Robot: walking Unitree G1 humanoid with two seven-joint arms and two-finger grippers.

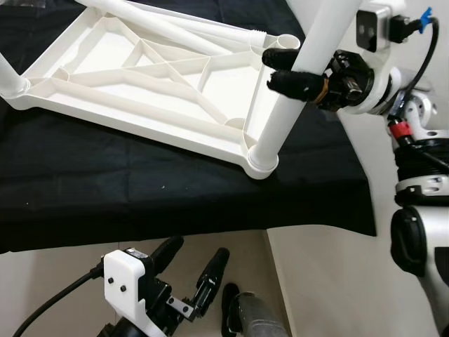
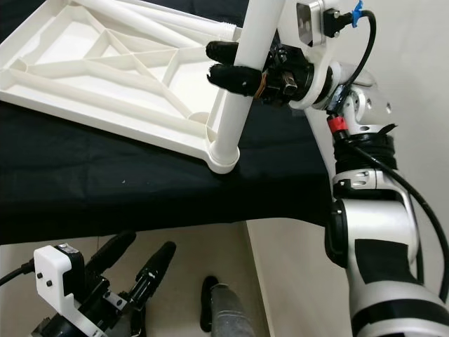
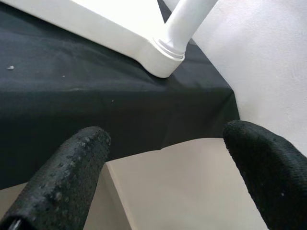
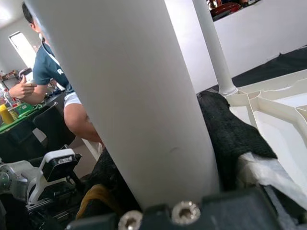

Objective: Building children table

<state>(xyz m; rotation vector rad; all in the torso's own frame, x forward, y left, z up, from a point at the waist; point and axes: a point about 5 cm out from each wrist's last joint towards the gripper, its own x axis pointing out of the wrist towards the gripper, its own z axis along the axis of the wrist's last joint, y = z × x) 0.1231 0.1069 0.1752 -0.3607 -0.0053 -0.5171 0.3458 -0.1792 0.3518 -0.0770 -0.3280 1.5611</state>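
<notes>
A white plastic tabletop lies upside down on a black cloth, ribs facing up. A white leg stands in its near right corner socket, tilted slightly. My right gripper is shut on this leg partway up; the leg runs between its black fingers. Another leg stands in the left corner, and two more lie across the tabletop. My left gripper hangs open below the cloth's front edge, holding nothing; its fingers frame the corner socket.
The black cloth's front edge drops to a beige floor. A white wall stands to the right. A person in a teal shirt sits in the background of the right wrist view, beside a dark table.
</notes>
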